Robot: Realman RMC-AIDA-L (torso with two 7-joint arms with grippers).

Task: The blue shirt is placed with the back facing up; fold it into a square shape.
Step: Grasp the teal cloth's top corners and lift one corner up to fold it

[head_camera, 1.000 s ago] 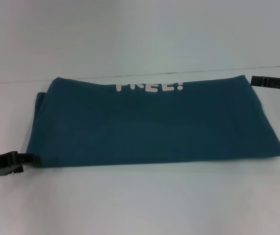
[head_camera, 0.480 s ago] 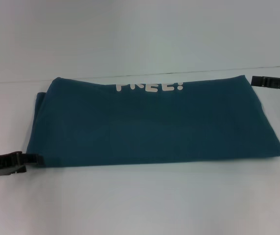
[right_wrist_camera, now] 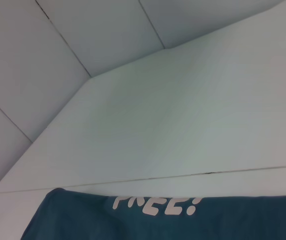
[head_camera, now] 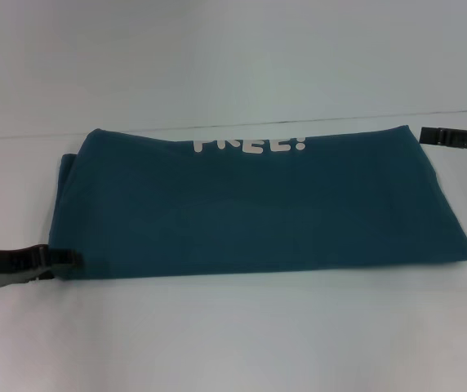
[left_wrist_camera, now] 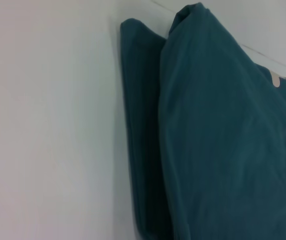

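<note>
Blue shirt (head_camera: 258,204) lies flat on the table (head_camera: 233,335), already a wide band. Left gripper (head_camera: 68,259) at its near-left corner, right gripper (head_camera: 426,135) at far-right corner; claw state: cannot tell. Soft, limp, light; pinch corners through all layers.

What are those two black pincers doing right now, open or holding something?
Left pincer: at the near left corner of the big teal-blue fabric shirt; grip cannot be told.
Right pincer: beside the shirt's far right corner; whether open or shut cannot be told.
</note>
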